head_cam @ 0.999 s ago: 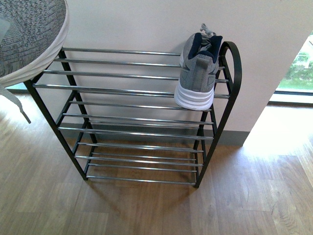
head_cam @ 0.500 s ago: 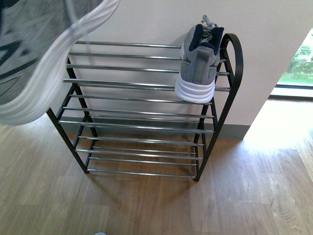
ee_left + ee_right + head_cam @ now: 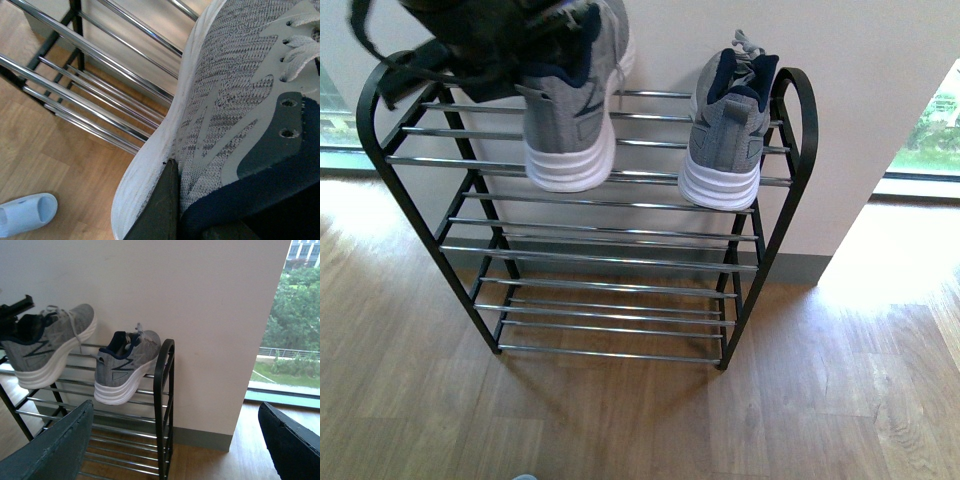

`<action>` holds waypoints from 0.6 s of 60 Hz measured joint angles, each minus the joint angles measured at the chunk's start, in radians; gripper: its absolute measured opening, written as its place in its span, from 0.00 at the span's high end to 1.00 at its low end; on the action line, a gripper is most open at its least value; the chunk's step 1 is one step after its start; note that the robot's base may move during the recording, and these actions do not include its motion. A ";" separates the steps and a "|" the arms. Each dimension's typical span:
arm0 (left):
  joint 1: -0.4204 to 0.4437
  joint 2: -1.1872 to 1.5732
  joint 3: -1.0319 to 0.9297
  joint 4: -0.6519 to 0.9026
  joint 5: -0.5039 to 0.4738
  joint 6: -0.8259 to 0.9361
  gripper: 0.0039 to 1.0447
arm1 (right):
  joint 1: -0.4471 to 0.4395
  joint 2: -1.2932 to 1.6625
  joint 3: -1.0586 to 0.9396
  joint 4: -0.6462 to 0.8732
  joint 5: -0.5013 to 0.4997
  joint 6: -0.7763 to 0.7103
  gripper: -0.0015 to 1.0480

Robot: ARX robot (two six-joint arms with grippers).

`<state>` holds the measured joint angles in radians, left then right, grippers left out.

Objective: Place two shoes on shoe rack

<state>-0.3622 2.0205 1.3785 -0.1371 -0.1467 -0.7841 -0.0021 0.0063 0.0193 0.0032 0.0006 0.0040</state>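
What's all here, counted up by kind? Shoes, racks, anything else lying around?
Grey sneakers: 2
Shoe rack: 1
Light blue slipper on the floor: 1
Total: 4

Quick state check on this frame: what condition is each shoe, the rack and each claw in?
Left shoe: gripped at the top tier, contact with the rods unclear.
Right shoe: resting on the top tier, heel outward.
Rack: upright against the wall.
Left claw: shut on the left shoe.
Right claw: open, holding nothing.
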 joint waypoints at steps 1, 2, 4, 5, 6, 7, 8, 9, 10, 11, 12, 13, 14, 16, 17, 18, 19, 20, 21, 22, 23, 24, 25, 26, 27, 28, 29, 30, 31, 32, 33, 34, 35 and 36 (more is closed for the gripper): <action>-0.007 0.019 0.019 -0.007 0.003 -0.006 0.99 | 0.000 0.000 0.000 0.000 0.000 0.000 0.09; -0.010 0.028 0.028 -0.010 0.006 -0.010 0.99 | 0.000 0.000 0.000 0.000 0.000 0.000 0.09; -0.024 0.063 0.064 -0.021 0.013 -0.024 0.99 | 0.000 0.000 0.000 0.000 0.000 0.000 0.09; -0.027 0.071 0.071 -0.023 0.015 -0.026 0.99 | 0.000 0.000 0.000 0.000 0.000 0.000 0.09; -0.037 0.094 0.095 -0.028 0.019 -0.032 0.99 | 0.000 0.000 0.000 0.000 0.000 0.000 0.09; -0.043 0.109 0.110 -0.031 0.024 -0.034 0.99 | 0.000 0.000 0.000 0.000 0.000 0.000 0.09; -0.049 0.122 0.124 -0.035 0.029 -0.034 0.99 | 0.000 0.000 0.000 0.000 0.000 0.000 0.09; -0.052 0.130 0.133 -0.037 0.031 -0.034 0.99 | 0.000 0.000 0.000 0.000 0.000 0.000 0.09; -0.057 0.142 0.148 -0.043 0.032 -0.035 0.99 | 0.000 0.000 0.000 0.000 0.000 0.000 0.09; -0.062 0.150 0.161 -0.049 0.033 -0.036 0.99 | 0.000 0.000 0.000 0.000 0.000 0.000 0.09; -0.068 0.162 0.174 -0.056 0.034 -0.039 0.99 | 0.000 0.000 0.000 0.000 0.000 0.000 0.09; -0.072 0.170 0.186 -0.063 0.035 -0.040 0.99 | 0.000 0.000 0.000 0.000 0.000 0.000 0.09; -0.079 0.182 0.206 -0.071 0.037 -0.040 0.99 | 0.000 0.000 0.000 0.000 0.000 0.000 0.09; -0.085 0.197 0.231 -0.085 0.035 -0.040 0.99 | 0.000 0.000 0.000 0.000 0.000 0.000 0.09; -0.086 0.208 0.246 -0.091 0.034 -0.040 0.99 | 0.000 0.000 0.000 0.000 0.000 0.000 0.09; -0.087 0.209 0.252 -0.094 0.034 -0.040 0.99 | 0.000 0.000 0.000 0.000 0.000 0.000 0.09; -0.088 0.216 0.263 -0.099 0.032 -0.040 0.99 | 0.000 0.000 0.000 0.000 0.000 0.000 0.09; -0.088 0.220 0.269 -0.101 0.032 -0.040 0.99 | 0.000 0.000 0.000 0.000 0.000 0.000 0.09; -0.087 0.225 0.280 -0.106 0.032 -0.040 0.99 | 0.000 0.000 0.000 0.000 0.000 0.000 0.09; -0.087 0.228 0.286 -0.109 0.032 -0.040 0.99 | 0.000 0.000 0.000 0.000 0.000 0.000 0.09; -0.087 0.234 0.295 -0.114 0.031 -0.040 0.99 | 0.000 0.000 0.000 0.000 0.000 0.000 0.09; -0.087 0.240 0.305 -0.119 0.032 -0.042 0.99 | 0.000 0.000 0.000 0.000 0.000 0.000 0.09; -0.087 0.242 0.309 -0.120 0.032 -0.043 0.99 | 0.000 0.000 0.000 0.000 0.000 0.000 0.09; -0.086 0.246 0.317 -0.124 0.031 -0.045 0.99 | 0.000 0.000 0.000 0.000 0.000 0.000 0.09; -0.085 0.249 0.320 -0.126 0.031 -0.045 0.99 | 0.000 0.000 0.000 0.000 0.000 0.000 0.09; -0.085 0.254 0.328 -0.130 0.031 -0.047 0.99 | 0.000 0.000 0.000 0.000 0.000 0.000 0.09; -0.085 0.258 0.334 -0.132 0.031 -0.048 0.99 | 0.000 0.000 0.000 0.000 0.000 0.000 0.09; -0.085 0.259 0.337 -0.133 0.031 -0.048 0.99 | 0.000 0.000 0.000 0.000 0.000 0.000 0.09; -0.085 0.262 0.341 -0.134 0.031 -0.048 0.99 | 0.000 0.000 0.000 0.000 0.000 0.000 0.09; -0.085 0.266 0.344 -0.135 0.031 -0.048 0.99 | 0.000 0.000 0.000 0.000 0.000 0.000 0.09; -0.085 0.269 0.349 -0.138 0.031 -0.048 0.99 | 0.000 0.000 0.000 0.000 0.000 0.000 0.09; -0.085 0.271 0.352 -0.139 0.031 -0.048 0.99 | 0.000 0.000 0.000 0.000 0.000 0.000 0.09; -0.085 0.274 0.358 -0.142 0.031 -0.048 0.99 | 0.000 0.000 0.000 0.000 0.000 0.000 0.09; -0.085 0.275 0.360 -0.143 0.031 -0.048 0.99 | 0.000 0.000 0.000 0.000 0.000 0.000 0.09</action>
<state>-0.4473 2.2955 1.7390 -0.2806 -0.1162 -0.8322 -0.0021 0.0063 0.0193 0.0032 0.0006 0.0040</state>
